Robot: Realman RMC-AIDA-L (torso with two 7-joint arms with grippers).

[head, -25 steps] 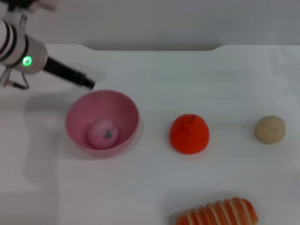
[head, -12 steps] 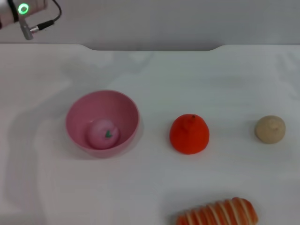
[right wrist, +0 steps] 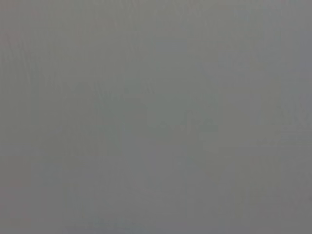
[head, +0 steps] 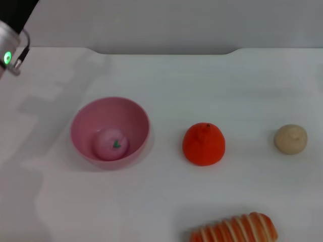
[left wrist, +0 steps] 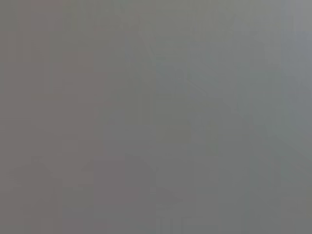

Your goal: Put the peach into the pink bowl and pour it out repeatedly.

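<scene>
The peach [head: 111, 143], pale pink with a small green stem mark, lies inside the pink bowl [head: 83, 126]. The bowl stands upright on the white table at the left of the head view. Part of my left arm [head: 10, 38], with a green light on it, shows at the top left corner, behind and to the left of the bowl; its gripper is out of view. My right arm and gripper do not show. Both wrist views are plain grey and show nothing.
An orange-red round fruit [head: 203, 143] sits right of the bowl. A small beige lumpy ball [head: 290, 138] lies at the far right. A striped orange bread-like item [head: 234, 229] lies at the front edge. The white table [head: 176, 80] ends at a grey wall behind.
My left arm has drawn back from behind the bowl to the top left corner, and its gripper has left the view. The bowl, peach and other items have not moved.
</scene>
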